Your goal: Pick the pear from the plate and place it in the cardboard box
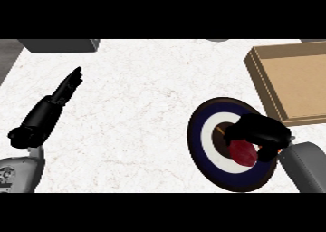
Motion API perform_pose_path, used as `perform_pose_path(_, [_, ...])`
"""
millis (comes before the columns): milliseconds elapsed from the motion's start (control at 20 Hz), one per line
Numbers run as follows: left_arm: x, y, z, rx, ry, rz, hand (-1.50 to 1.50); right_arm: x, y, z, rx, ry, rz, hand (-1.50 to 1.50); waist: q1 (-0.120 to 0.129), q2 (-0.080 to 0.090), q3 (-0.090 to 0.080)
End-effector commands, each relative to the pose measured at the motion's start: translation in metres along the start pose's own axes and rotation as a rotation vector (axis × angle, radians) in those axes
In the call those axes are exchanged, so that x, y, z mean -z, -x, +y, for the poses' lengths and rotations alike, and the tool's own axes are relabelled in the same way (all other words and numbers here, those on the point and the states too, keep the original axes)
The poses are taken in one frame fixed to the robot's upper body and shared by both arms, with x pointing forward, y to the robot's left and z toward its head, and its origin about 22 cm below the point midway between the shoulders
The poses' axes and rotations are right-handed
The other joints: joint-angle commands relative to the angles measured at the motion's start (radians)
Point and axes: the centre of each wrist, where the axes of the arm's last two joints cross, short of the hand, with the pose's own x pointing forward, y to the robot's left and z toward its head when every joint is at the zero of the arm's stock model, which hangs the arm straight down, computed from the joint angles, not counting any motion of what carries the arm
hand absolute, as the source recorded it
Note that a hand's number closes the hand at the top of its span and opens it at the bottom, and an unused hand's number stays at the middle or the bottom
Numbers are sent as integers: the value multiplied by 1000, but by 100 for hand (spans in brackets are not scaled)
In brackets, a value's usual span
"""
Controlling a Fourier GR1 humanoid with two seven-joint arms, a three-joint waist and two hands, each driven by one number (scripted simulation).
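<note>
1. Pear [244,152]: dark red, glossy, on the plate [213,136] near its centre, long axis roughly 11 to 5 o'clock.
2. Right hand [259,131] just above at 1 o'clock, fingers curled round the top, apparently gripping.
3. Cardboard box [296,81] at 1 o'clock from plate, open.
4. Left hand [65,88] far off at 9 o'clock, fingers straight, resting.

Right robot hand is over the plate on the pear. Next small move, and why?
Probably lift straight up. The right robot hand is curled round the red pear, which still sits low over the plate, so it needs clearance before swinging to the cardboard box beyond the plate. The left robot hand rests open at the left.
</note>
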Motion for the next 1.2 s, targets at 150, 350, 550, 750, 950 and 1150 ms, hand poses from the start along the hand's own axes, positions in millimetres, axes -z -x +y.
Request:
perform_pose_path(150, [-10, 11, 4, -1, -28, 8, 0, -88, -29, -2, -83, 18, -319, 150, -22, 2, 1])
perform_pose_path(350, [-8, -9, -2, -11, 6, 1, 0, -120, -34, -41, -187, 133, -354, 150, -16, -4, 4])
perform_pose_path(550, [-15, 5, -6, -9, 8, 16, 0, -143, -48, -73, -183, 268, -353, 150, -13, 1, 2])
perform_pose_path(750, [-7, 2, 4, 9, -9, -3, 0, -191, -46, -106, -87, 450, -205, 150, -6, 7, 2])
perform_pose_path(950, [-3, -2, -5, -4, 17, -12, 0, -225, -35, -124, 94, 579, -6, 150, 21, 13, 2])
perform_pose_path(1150, [0, 0, -6, -11, 28, -18, 0, -202, -25, -141, 145, 628, 138, 150, 38, 14, 2])
